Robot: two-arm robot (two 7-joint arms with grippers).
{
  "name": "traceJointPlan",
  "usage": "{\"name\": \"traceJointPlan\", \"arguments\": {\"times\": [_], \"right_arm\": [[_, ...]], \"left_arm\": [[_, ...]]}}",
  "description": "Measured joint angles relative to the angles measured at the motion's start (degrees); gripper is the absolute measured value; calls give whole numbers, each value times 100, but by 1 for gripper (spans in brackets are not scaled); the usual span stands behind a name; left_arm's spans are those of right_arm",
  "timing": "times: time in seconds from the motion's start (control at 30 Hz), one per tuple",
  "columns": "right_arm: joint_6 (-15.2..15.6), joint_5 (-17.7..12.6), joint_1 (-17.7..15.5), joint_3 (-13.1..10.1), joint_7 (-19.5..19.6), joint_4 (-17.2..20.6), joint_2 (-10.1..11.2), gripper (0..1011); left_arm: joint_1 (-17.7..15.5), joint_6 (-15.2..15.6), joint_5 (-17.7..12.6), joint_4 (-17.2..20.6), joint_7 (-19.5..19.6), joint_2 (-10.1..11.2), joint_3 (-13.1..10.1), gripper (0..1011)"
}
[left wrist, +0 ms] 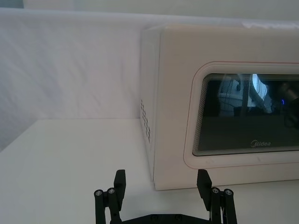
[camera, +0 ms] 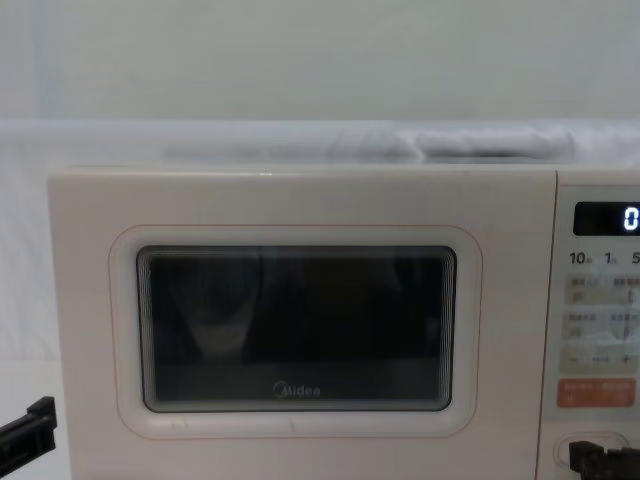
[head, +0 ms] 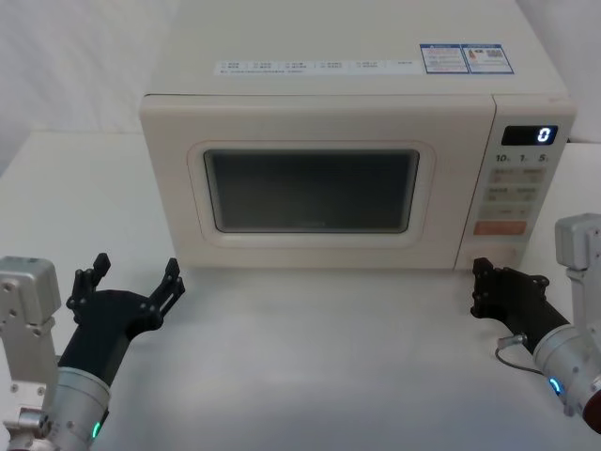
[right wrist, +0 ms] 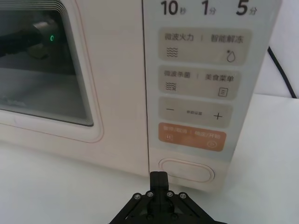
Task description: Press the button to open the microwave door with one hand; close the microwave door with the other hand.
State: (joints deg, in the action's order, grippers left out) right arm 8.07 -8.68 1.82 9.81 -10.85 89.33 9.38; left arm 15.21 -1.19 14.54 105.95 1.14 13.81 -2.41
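**Microwave door shut, right gripper lined up on the release button**

At the lower left of the head view, the left gripper [head: 136, 277], a black two-finger claw on a silver wrist with a green light, hovers above the white surface [head: 319, 357]. Its fingers are spread wide and hold nothing. It sits in front of the microwave's left corner, apart from it.

In the centre of the frame stands the cream-white microwave. The microwave door [head: 169, 188], a large cream panel with a dark rounded-corner glass window and a thin pink outline, lies flush against the body, fully shut. The chest view shows the grey "Midea" logo low on the window and no gap at the door's edge.

To the right of the door is the narrow keypad strip [head: 515, 193], with a lit display reading 0 at its top and an orange rectangular key [right wrist: 192, 140] low down. Below that key is the button [right wrist: 187, 170], a wide cream pill-shaped push key with no lettering.

At the lower right of the head view, the right gripper [head: 483, 282] points at the foot of the keypad strip. Its fingers are pressed together into one tip, empty. In the right wrist view that tip stands just before the button's left end; whether it touches cannot be told.

Judged from this, nothing is finished: the press is about to happen or just beginning, and opening and closing the door remain.
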Motion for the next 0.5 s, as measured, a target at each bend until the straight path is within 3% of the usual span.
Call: {"name": "traceJointPlan", "arguments": {"times": [0.5], "right_arm": [[-140, -253, 141, -143, 37, -289, -32, 0]], "left_arm": [[0, 0, 0, 0, -1, 0, 0, 1001]]}}
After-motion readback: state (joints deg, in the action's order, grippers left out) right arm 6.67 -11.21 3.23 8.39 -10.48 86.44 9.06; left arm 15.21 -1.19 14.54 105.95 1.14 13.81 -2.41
